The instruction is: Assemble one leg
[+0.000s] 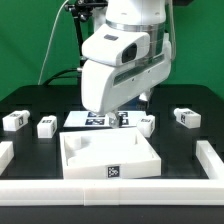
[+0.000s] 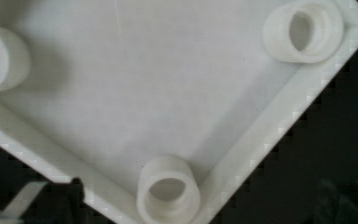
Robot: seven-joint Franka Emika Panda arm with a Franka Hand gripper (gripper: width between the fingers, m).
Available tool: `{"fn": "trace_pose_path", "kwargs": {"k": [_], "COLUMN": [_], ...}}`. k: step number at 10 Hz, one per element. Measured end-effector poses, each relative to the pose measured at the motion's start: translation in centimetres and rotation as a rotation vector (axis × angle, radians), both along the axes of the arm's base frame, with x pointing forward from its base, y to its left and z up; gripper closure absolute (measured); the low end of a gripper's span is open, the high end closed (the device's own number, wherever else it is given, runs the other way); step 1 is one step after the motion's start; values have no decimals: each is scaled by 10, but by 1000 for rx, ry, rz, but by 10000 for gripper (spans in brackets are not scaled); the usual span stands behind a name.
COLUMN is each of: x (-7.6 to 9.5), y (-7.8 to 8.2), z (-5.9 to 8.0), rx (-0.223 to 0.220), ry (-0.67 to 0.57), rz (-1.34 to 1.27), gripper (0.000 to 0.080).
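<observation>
Several legs, small white blocks with black-and-white tags, lie on the black table. Two are at the exterior view's left point(image 1: 14, 120) point(image 1: 47, 125) and two at its right point(image 1: 148, 123) point(image 1: 186, 117). The large white square tray-like piece point(image 1: 85, 160) lies in front of the arm. My gripper point(image 1: 124, 117) hangs over its far edge. In the wrist view the tray piece's inner face point(image 2: 140, 90) fills the frame, with round sockets at its corners point(image 2: 172, 190) point(image 2: 304, 30). My gripper point(image 2: 194, 212) is open and empty, its fingertips point(image 2: 30, 202) barely showing either side of the near corner socket.
The marker board point(image 1: 88, 118) lies behind the tray piece, partly hidden by the arm. White rails border the table at the front point(image 1: 110, 190), the left point(image 1: 5, 152) and the right point(image 1: 212, 155).
</observation>
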State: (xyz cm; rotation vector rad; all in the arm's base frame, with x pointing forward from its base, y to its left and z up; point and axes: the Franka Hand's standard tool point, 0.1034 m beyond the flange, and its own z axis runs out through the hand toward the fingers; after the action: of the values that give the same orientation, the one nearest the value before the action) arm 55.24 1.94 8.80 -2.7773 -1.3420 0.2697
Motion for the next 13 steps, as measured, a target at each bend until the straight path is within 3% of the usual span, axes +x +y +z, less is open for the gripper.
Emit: {"fn": "trace_pose_path", "kwargs": {"k": [7,13], "x": [-1,-40], "y": [0,-16], "z": [-1,-29], "rx": [0,67], "ry": [2,-51], "rz": [1,317], "gripper": [150,150]}}
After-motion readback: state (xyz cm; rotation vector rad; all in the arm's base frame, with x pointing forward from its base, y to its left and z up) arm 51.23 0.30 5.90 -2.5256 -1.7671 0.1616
